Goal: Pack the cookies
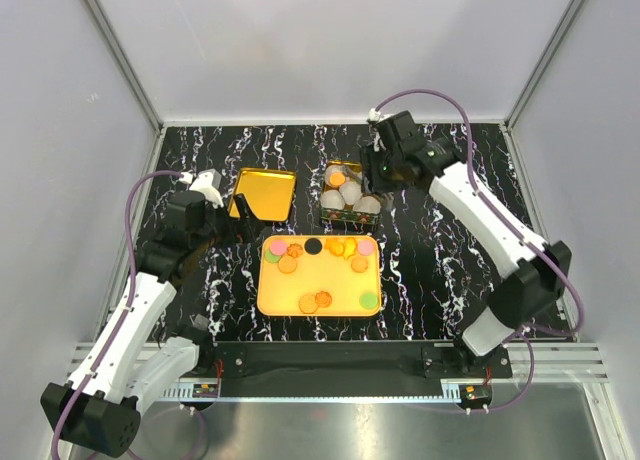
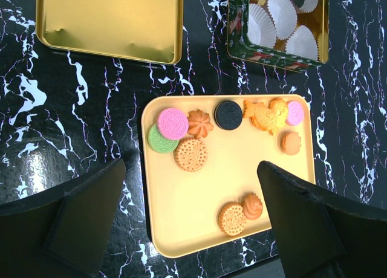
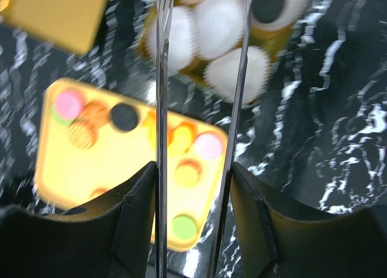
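Several cookies (image 2: 191, 155), orange, pink, green and one black (image 2: 228, 115), lie on the yellow tray (image 2: 205, 193), which also shows in the top view (image 1: 320, 277). My left gripper (image 2: 192, 172) is open and empty, hovering just off the tray's far left corner. My right gripper (image 3: 195, 187) holds metal tongs (image 3: 162, 109), whose two arms reach over the tin (image 3: 154, 45) of white paper cups (image 3: 219, 25). The tong tips are out of view. One cup holds a black cookie (image 3: 269, 3). In the top view the right gripper (image 1: 385, 172) is at the tin's (image 1: 345, 218) far right corner.
The tin's gold lid (image 1: 263, 193) lies upturned left of the tin and behind the tray; it also shows in the left wrist view (image 2: 109, 18). The black marbled table (image 1: 440, 270) is walled in by white panels on three sides.
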`<control>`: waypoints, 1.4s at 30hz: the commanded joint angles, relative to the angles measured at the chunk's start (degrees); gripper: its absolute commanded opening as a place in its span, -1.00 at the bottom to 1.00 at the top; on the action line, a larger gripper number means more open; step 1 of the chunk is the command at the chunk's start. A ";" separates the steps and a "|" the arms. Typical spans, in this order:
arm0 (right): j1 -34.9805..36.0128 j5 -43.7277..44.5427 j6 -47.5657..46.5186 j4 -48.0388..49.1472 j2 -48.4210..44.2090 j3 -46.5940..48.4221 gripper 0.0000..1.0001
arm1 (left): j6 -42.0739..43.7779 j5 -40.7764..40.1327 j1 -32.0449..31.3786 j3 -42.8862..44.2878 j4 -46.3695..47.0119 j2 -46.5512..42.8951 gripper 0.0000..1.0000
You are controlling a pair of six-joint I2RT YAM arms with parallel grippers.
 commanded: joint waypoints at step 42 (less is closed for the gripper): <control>20.96 2.07 2.32 -4.83 -2.63 -14.87 -0.03 | 0.43 -0.02 0.43 -0.27 2.06 -0.52 0.98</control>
